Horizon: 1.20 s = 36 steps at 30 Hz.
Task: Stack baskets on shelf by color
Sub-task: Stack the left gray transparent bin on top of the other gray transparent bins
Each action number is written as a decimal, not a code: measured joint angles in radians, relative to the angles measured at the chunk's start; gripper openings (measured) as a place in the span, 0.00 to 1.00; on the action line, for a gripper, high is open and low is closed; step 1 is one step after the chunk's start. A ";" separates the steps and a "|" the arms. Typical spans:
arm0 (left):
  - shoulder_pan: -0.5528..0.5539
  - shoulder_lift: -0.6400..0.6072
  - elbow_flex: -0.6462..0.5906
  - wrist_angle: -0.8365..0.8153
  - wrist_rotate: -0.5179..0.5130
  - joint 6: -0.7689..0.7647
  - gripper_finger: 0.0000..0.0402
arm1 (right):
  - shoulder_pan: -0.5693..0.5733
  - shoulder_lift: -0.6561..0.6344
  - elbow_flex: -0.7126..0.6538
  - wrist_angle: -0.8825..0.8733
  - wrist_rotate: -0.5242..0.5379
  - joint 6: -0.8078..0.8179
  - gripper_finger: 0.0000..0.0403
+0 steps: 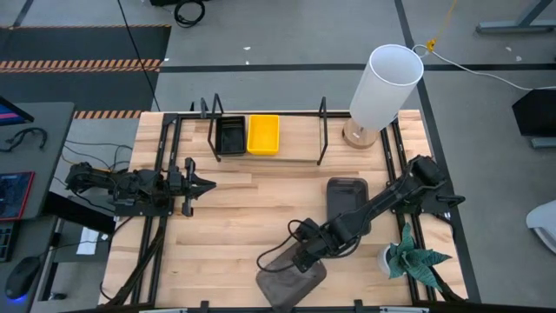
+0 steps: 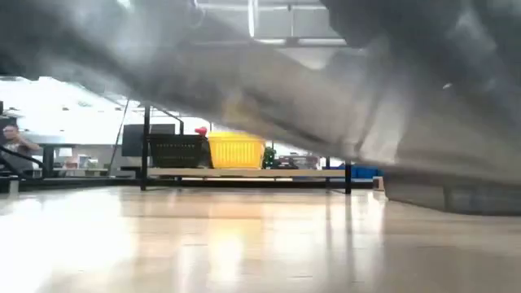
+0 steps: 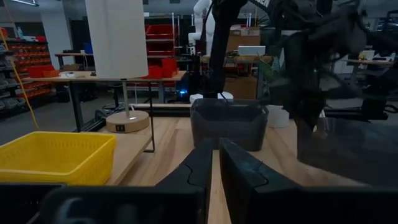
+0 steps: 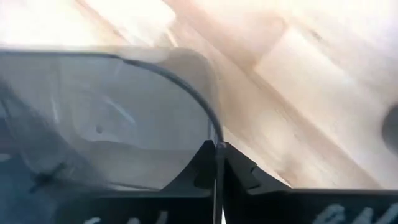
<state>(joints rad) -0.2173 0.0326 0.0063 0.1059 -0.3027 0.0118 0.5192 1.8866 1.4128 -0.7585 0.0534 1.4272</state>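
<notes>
My right gripper (image 1: 306, 258) is shut on a dark grey basket (image 1: 291, 280) near the table's near edge; the low view shows this basket (image 2: 342, 89) close, blurred and tilted. A second dark grey basket (image 1: 347, 196) rests on its base on the table, farther back. On the shelf (image 1: 261, 158) at the far side, a black basket (image 1: 230, 136) and a yellow basket (image 1: 263, 135) sit side by side between the black brackets. My left gripper (image 1: 196, 184) waits shut at the table's left and touches nothing. My right gripper pinches the grey basket's rim (image 4: 211, 127) close to a rounded corner, with the thin wall between its two fingers, one finger inside the basket and one outside. It comes slanting down from the table's right. The basket sits tilted in the hold; whether any part rests on the table does not show.
A white-shaded lamp (image 1: 382, 87) stands at the shelf's right end. A small potted plant (image 1: 413, 261) stands at the near right corner, beside the right arm. Bare wood lies between the shelf and the grey baskets. Black frame rails run along the table's left and right sides.
</notes>
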 joint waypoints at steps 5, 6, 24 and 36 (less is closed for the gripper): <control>0.000 0.000 0.000 0.000 0.000 0.000 0.09 | -0.011 -0.070 0.001 0.047 0.100 -0.018 0.03; 0.000 0.000 0.000 0.000 0.000 0.000 0.09 | -0.014 -0.085 0.001 0.054 0.118 -0.024 0.03; 0.000 0.000 0.000 0.001 0.000 0.000 0.10 | -0.131 -0.337 0.001 0.012 0.173 -0.171 0.02; 0.000 0.000 0.000 0.001 0.000 0.000 0.08 | -0.227 -0.483 0.001 -0.369 0.122 -0.146 0.02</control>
<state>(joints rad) -0.2173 0.0326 0.0063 0.1066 -0.3027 0.0118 0.2919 1.4037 1.4136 -1.1279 0.1755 1.2814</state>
